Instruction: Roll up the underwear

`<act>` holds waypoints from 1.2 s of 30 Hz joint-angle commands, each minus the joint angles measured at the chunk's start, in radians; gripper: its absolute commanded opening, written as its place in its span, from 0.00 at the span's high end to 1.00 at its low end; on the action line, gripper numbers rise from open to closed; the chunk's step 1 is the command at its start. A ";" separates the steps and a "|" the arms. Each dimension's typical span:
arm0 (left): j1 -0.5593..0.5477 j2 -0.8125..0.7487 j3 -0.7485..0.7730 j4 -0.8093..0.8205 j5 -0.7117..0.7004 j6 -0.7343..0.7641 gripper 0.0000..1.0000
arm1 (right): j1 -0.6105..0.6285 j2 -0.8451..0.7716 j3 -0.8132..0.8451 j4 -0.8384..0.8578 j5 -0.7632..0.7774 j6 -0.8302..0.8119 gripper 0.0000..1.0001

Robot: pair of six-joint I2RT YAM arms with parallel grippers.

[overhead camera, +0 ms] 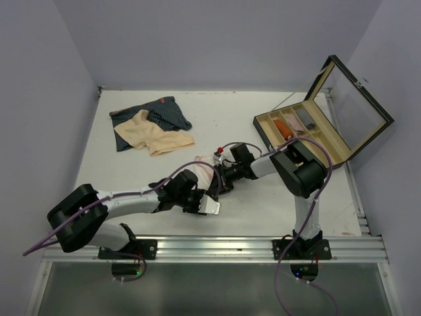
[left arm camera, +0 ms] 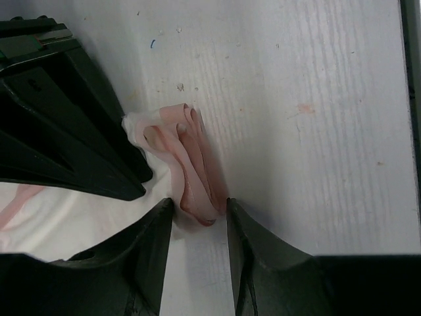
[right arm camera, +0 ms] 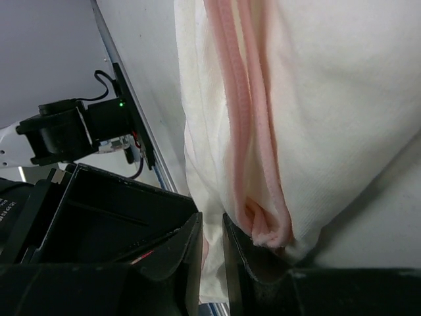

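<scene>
The pink-and-white underwear [overhead camera: 202,164] lies bunched at the table's middle, between both arms. In the left wrist view its pink folded end [left arm camera: 191,164] reaches down between the tips of my left gripper [left arm camera: 197,207], whose jaws stand open on either side of it. My right gripper [right arm camera: 212,230] is shut on a white layer of the same garment [right arm camera: 329,99], with the pink seam bunched against its right finger. From above, the left gripper [overhead camera: 209,192] and the right gripper [overhead camera: 220,179] nearly meet. The beige underwear [overhead camera: 154,135] lies on the navy striped one [overhead camera: 154,113] at the back left.
A compartmented wooden box [overhead camera: 263,125] with its glass lid [overhead camera: 358,108] raised stands at the back right, holding several rolled items. The right gripper's black body [left arm camera: 59,118] fills the upper left of the left wrist view. A metal rail [overhead camera: 217,247] runs along the near edge.
</scene>
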 commanded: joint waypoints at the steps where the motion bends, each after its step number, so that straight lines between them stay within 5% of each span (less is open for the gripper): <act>1: -0.012 0.023 0.025 0.095 -0.037 0.028 0.57 | -0.003 0.040 0.001 -0.042 0.088 -0.042 0.76; 6: -0.024 0.066 0.040 0.040 -0.042 0.039 0.68 | -0.014 0.037 0.016 -0.037 0.081 -0.028 0.77; 9: -0.024 0.112 0.100 -0.073 -0.022 0.028 0.91 | -0.052 -0.005 0.046 -0.051 0.073 -0.020 0.74; 11: -0.024 0.129 0.125 -0.138 0.010 0.025 0.98 | -0.087 -0.041 0.091 -0.073 0.072 -0.036 0.66; 12: -0.024 0.143 0.136 -0.206 0.025 0.031 1.00 | -0.129 -0.077 0.114 -0.094 0.075 -0.054 0.53; 17: 0.045 0.221 0.278 -0.438 0.214 0.009 1.00 | -0.233 -0.144 0.329 -0.401 0.105 -0.334 0.29; 20: 0.143 0.304 0.376 -0.548 0.347 -0.016 1.00 | -0.264 -0.193 0.409 -0.614 0.113 -0.522 0.23; 31: 0.358 0.664 0.663 -0.724 0.500 -0.148 1.00 | -0.293 -0.607 0.160 -0.860 0.173 -1.098 0.32; 36: 0.416 0.819 0.765 -0.823 0.570 -0.134 1.00 | -0.108 -0.738 0.112 -0.863 0.286 -1.253 0.32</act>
